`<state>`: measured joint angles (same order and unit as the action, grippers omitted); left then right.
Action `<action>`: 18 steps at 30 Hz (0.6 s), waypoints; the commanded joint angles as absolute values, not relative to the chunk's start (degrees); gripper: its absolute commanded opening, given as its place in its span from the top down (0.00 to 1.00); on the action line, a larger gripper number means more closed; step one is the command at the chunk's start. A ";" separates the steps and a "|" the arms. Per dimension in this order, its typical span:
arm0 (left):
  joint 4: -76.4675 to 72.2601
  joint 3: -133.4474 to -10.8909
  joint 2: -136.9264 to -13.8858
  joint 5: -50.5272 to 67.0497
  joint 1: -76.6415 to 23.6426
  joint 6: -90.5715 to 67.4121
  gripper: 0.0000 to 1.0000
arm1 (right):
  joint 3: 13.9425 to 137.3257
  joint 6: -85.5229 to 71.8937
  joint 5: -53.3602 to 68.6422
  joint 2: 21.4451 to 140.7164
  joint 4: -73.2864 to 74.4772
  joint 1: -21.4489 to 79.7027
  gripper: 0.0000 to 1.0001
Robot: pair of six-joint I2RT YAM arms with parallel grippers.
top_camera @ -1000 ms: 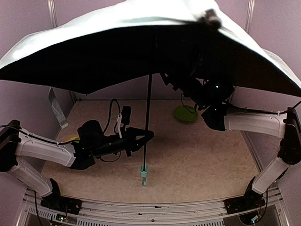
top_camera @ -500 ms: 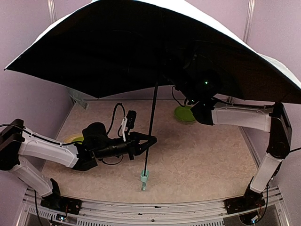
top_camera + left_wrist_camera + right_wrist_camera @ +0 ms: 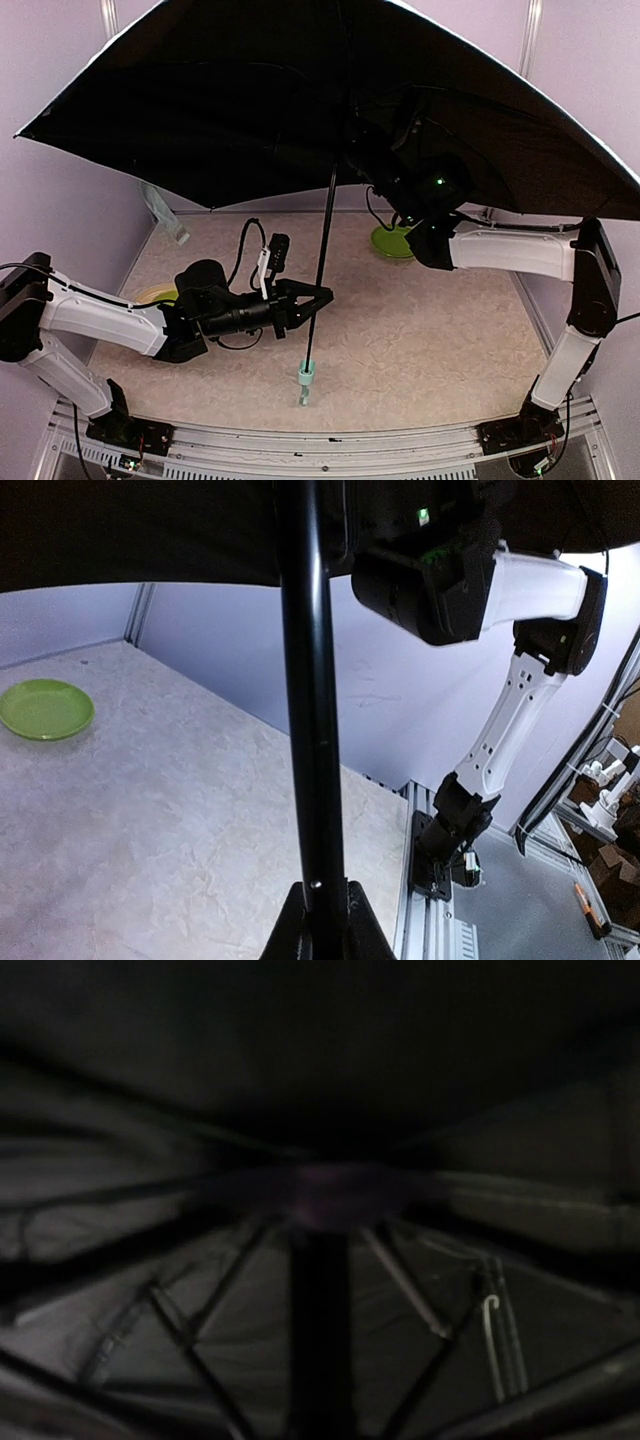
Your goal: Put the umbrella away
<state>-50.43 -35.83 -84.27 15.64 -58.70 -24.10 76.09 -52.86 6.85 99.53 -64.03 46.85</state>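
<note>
Left fingers (image 3: 302, 296) clamp the thin black shaft of the open, black-lined fabric umbrella (image 3: 250, 120), which stands near-upright over the beige speckled table (image 3: 450, 330) between lilac walls (image 3: 60, 200). Right fingers sit up under its canopy, too dark to tell.

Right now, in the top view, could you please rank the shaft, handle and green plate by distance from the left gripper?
1. Shaft: clamped in the left gripper.
2. Handle: just below, nearer the bases.
3. Green plate: far back, right.
</note>
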 commanded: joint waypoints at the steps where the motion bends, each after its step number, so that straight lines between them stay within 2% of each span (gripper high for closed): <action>1: -54.99 -37.82 -83.51 16.26 -59.06 -21.36 1.00 | 75.36 -52.60 6.65 97.75 -65.11 46.71 0.92; 2: -54.96 -37.72 -83.46 16.34 -59.06 -21.43 1.00 | 75.42 -52.60 6.83 97.74 -64.80 46.75 0.99; 3: -54.87 -37.63 -83.38 16.40 -59.06 -21.49 1.00 | 75.51 -52.57 6.96 97.73 -64.39 46.72 1.00; 11: -54.60 -37.81 -81.03 17.65 -58.06 -21.36 1.00 | 75.27 -50.38 8.26 96.36 -59.91 46.76 1.00; 18: -52.68 -38.24 -76.56 19.47 -53.27 -18.73 1.00 | 77.81 -36.46 15.22 94.09 -36.37 47.17 1.00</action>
